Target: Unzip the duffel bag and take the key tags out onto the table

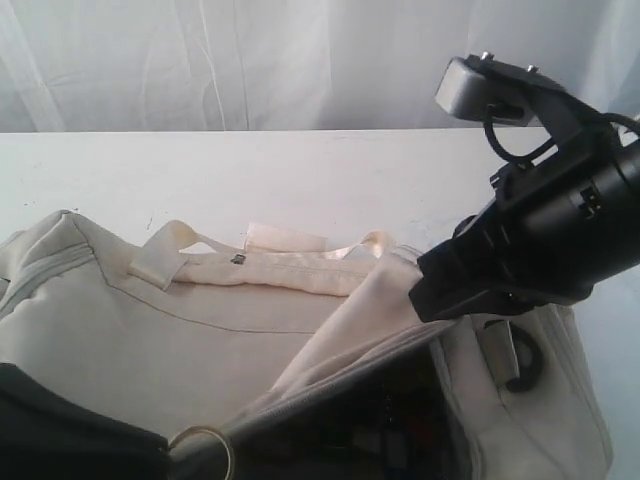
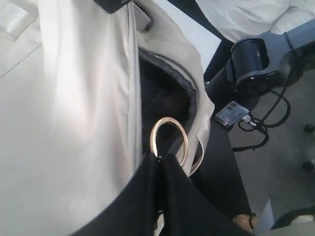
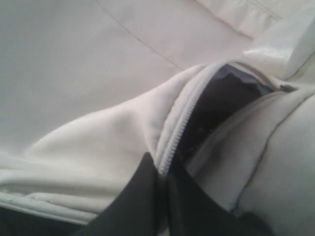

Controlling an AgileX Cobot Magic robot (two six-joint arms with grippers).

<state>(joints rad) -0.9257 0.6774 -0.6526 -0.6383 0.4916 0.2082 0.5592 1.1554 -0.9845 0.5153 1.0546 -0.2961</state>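
The cream duffel bag lies on the white table. Its top zipper is partly undone, showing a dark opening. Small red and blue bits, probably the key tags, show dimly inside. My left gripper is shut on the metal ring of the zipper pull at the near end of the opening. My right gripper is shut on the bag's zipper edge and holds that flap lifted.
The bag's webbing handles lie across its top. A black D-ring hangs at its right end under my right arm. Bare table stretches behind the bag up to a white curtain. Cables and an arm base sit beyond the table edge.
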